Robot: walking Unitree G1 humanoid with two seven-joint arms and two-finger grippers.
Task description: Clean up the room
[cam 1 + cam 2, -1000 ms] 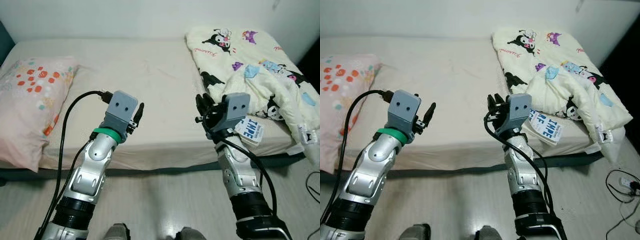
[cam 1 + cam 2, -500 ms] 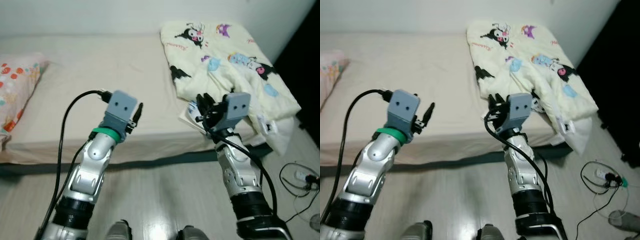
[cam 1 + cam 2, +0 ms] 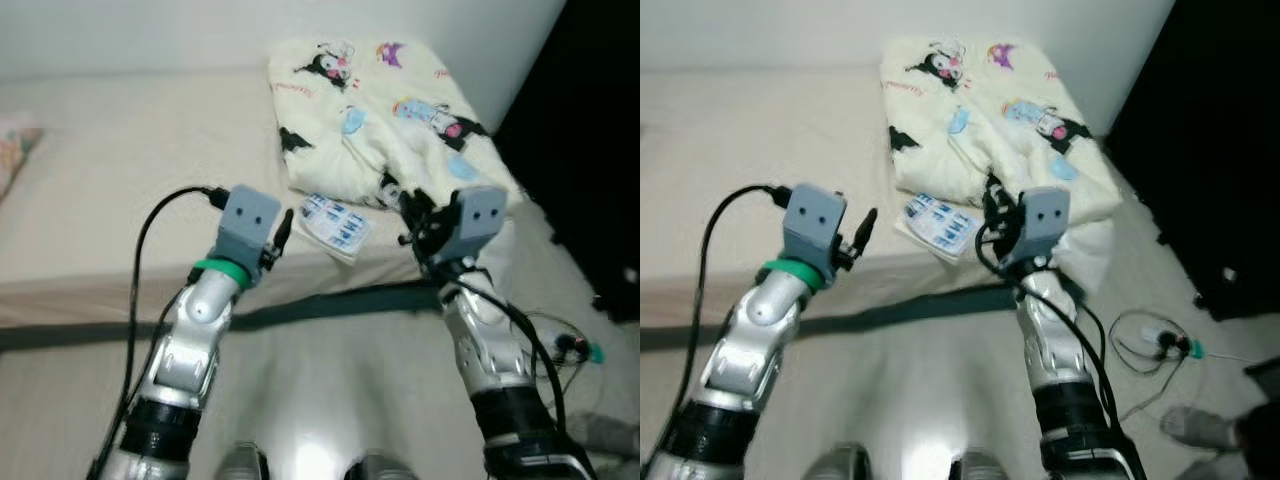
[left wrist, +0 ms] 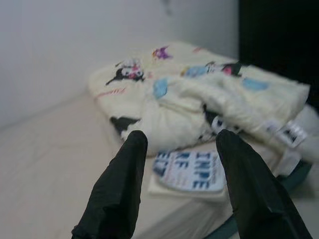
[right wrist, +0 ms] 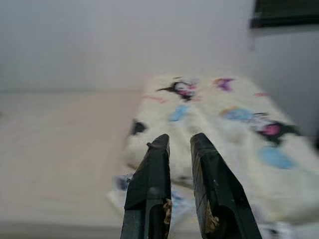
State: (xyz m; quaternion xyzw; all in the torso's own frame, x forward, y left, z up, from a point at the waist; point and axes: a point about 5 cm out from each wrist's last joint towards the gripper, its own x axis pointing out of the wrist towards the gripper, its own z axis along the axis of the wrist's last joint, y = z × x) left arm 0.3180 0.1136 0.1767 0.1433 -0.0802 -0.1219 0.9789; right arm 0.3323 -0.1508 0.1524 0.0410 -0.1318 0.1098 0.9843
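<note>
A cream blanket [image 3: 370,120] printed with cartoon figures lies crumpled on the right end of a bed with a beige sheet [image 3: 130,170]. A white and blue printed packet [image 3: 335,225] rests on the sheet at the blanket's near edge. My left gripper [image 3: 283,218] is raised before the bed edge, just left of the packet. In the left wrist view it [image 4: 179,135] is open and holds nothing, with the packet [image 4: 192,172] beyond it. My right gripper [image 3: 408,208] is held up in front of the blanket's near corner. Its fingers [image 5: 152,179] are close together with nothing between them.
A corner of a pink patterned pillow [image 3: 12,150] peeks in at the far left. A tall black surface [image 3: 590,150] stands right of the bed. A cable with a plug [image 3: 1160,340] lies on the pale floor, and a grey object [image 3: 1200,428] sits near it.
The whole view has swung to the right: the pillow has slid to the left edge, and the bed's right end, the black surface and the floor cable have come in. Both arms keep their pose.
</note>
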